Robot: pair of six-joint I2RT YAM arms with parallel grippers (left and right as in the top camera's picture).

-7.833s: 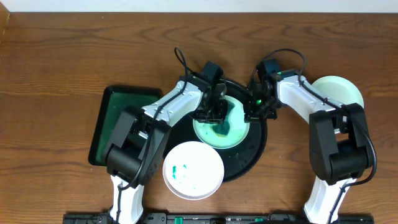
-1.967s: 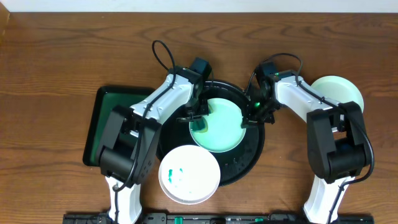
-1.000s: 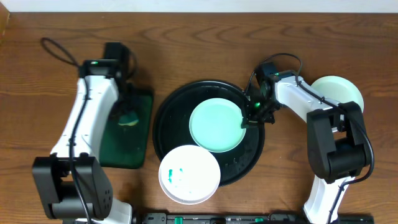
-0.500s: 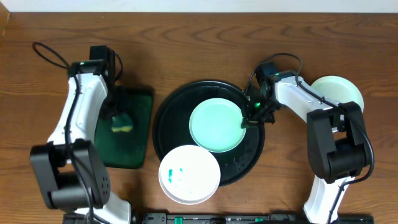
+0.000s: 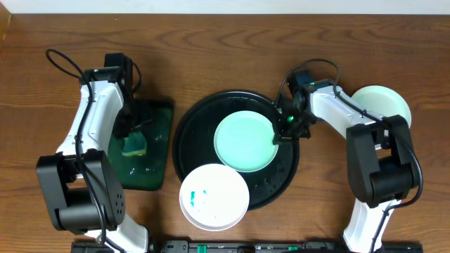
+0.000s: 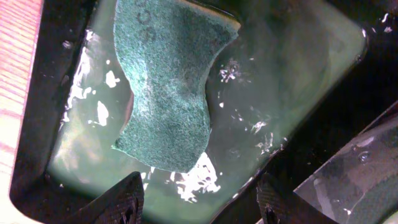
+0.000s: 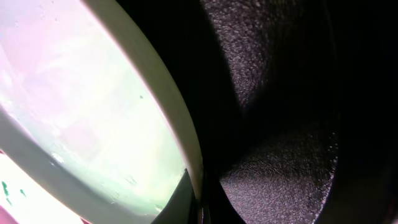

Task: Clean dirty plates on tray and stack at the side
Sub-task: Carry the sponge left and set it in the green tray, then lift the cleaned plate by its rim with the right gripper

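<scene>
Dark-green rect. tray (image 5: 153,169) on wooden counter (image 5: 211,49), left of centre. Green scouring sponge (image 6: 166,87) w/ yellow edge lies flat inside in shallow water; wet glints on tray floor.

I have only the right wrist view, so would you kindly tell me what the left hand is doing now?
Observer: The left hand is open above the dark-green tray; the sponge lies on its wet floor, not held.
Operator: Thanks. Is any dirty plate waiting?
Observer: Yes, a teal-specked plate overhangs the black tray at its front-left rim, beside the pale-green plate gripped by the right hand.
Operator: And the stack?
Observer: One plate lies on the table, right of the right arm.
</scene>
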